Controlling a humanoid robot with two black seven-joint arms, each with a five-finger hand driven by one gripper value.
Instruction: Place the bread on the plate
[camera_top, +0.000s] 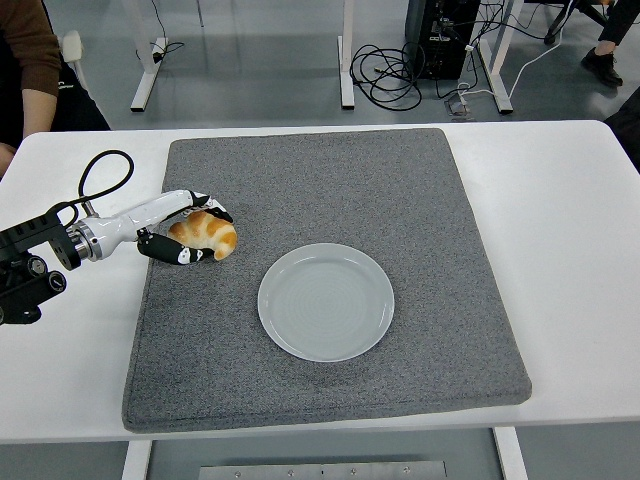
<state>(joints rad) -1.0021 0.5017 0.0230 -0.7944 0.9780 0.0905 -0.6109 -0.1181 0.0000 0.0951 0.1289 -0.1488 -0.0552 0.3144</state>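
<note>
Bread (206, 235), seemingly grasped by left hand (180, 232) near mat's (400, 190) left edge.

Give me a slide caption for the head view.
Left hand grips the bread on the grey mat, left of the empty plate.

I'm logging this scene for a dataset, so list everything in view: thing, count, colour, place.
bread: one, golden brown, left part of the mat, inside the left hand's fingers
plate: one, pale grey, mat centre, nothing on it
mat: one, dark grey, covering the table's middle
table: one, white
cables: black bundle, floor beyond the table
people: at least two, brown sleeve, top left corner; another's leg and shoe, top right
left hand: one, black and white, curled around the bread
</note>
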